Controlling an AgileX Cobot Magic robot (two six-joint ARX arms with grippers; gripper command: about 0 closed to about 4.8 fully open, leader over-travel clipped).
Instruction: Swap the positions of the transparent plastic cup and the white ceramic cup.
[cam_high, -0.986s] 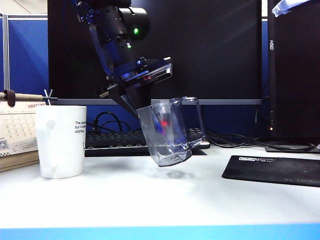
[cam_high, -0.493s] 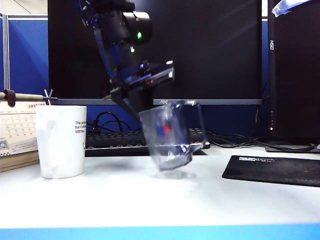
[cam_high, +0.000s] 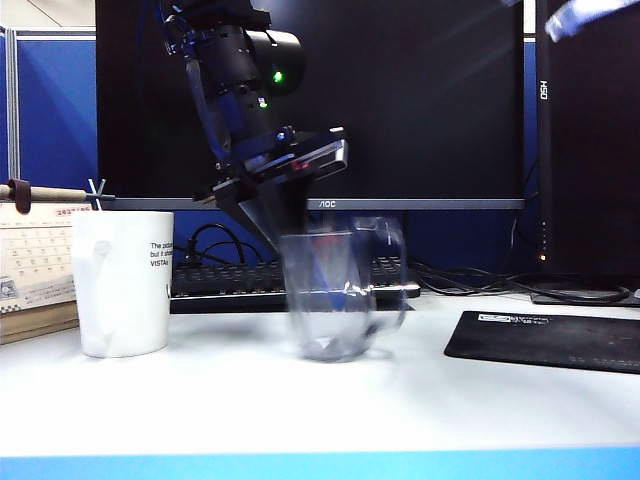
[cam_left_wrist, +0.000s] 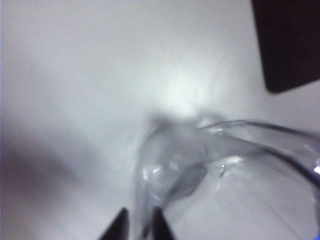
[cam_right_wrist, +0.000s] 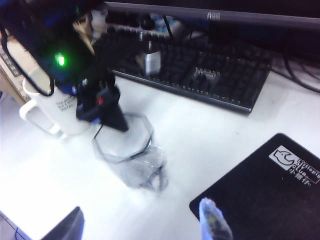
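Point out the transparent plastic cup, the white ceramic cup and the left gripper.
transparent plastic cup (cam_high: 335, 300): exterior view, faceted side wall.
white ceramic cup (cam_high: 122, 285): exterior view, side of its body.
left gripper (cam_left_wrist: 140, 227): left wrist view, midway between the dark fingertips at the cup's rim.

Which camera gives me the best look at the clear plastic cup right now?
The right wrist view: transparent plastic cup seen whole on the table, left hand at its rim. The exterior view shows it motion-blurred; the left wrist view only a blurred close-up.
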